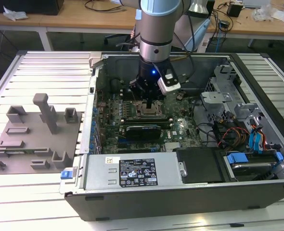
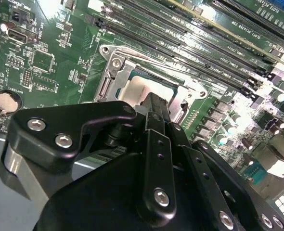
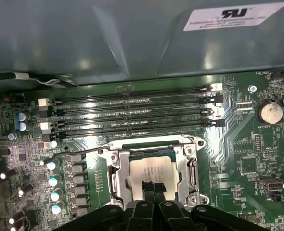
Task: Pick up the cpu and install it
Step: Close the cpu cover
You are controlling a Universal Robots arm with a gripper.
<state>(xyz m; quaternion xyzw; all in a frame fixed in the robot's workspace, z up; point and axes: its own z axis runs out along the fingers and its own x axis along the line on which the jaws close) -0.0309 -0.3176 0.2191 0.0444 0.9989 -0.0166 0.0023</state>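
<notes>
Small flat square cpu [image 3: 154,169], pale silvery metal top, is lying in the dark metal-framed socket [image 3: 189,168] — black gripper [image 3: 154,186] is poising over its edge, fingertips closed together.

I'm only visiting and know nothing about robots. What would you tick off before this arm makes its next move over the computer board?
1. Chip lies inside the metal socket frame: ok.
2. Chip seated flat on every side: cannot tell, since the end effector covers one edge.
3. End effector shut, over the chip's edge and not clamped on it: ok.
4. Socket frame latched down: cannot tell.
5. Arm comes straight down into the open computer case, away from its walls: ok.
6. Memory slots beside the socket have nothing lying across them: ok.
</notes>
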